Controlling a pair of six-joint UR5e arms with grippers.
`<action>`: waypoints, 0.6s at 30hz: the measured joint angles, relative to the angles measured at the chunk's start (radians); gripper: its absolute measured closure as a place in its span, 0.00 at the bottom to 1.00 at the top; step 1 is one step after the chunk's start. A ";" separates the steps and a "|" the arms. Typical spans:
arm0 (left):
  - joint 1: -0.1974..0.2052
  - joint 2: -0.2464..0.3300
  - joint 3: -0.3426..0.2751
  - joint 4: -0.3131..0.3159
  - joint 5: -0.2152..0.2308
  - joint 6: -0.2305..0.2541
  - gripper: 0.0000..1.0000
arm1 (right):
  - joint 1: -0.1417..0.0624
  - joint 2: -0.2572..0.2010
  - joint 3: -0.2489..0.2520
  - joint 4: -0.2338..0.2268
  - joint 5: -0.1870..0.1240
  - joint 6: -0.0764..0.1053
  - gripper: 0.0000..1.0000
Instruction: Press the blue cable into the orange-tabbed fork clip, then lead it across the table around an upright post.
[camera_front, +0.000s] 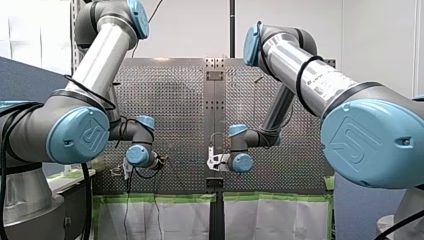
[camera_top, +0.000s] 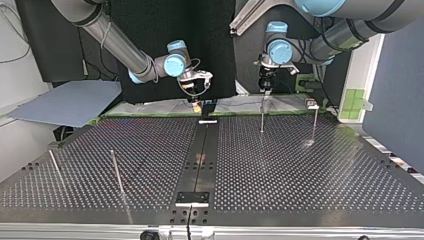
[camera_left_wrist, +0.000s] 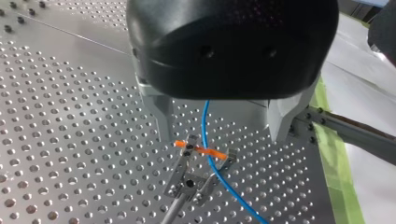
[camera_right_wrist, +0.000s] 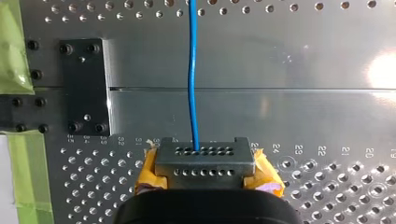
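In the left wrist view the blue cable (camera_left_wrist: 205, 121) drops from under the black gripper body and passes through the metal fork clip (camera_left_wrist: 196, 175), crossing its orange tab (camera_left_wrist: 201, 150). My left gripper (camera_left_wrist: 219, 135) hangs just above the clip, open, with its metal fingers (camera_left_wrist: 161, 116) wide on either side of the cable and not touching it. In the right wrist view my right gripper (camera_right_wrist: 203, 154), with yellow pads, is shut on the blue cable (camera_right_wrist: 191, 70), which runs straight ahead over the plate. In the top view both grippers (camera_top: 265, 85) (camera_top: 197, 102) stand at the table's far edge.
Thin upright posts stand on the perforated table: two near my left gripper (camera_top: 261, 116) (camera_top: 315, 122) and two at the top view's near left (camera_top: 116, 172) (camera_top: 54, 162). A black strip (camera_top: 200, 160) runs down the table's middle. A black bolted plate (camera_right_wrist: 84, 86) and green tape (camera_right_wrist: 18, 46) lie beside my right gripper.
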 joint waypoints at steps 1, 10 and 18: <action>0.000 0.000 0.000 0.000 0.000 0.000 0.00 | 0.000 0.000 0.000 0.000 0.000 0.000 1.00; -0.003 0.000 0.000 -0.012 0.019 0.032 0.00 | -0.003 0.000 0.000 0.001 0.000 -0.001 1.00; -0.015 0.001 0.000 -0.029 0.089 0.083 0.00 | -0.007 0.002 0.000 0.004 0.000 -0.004 1.00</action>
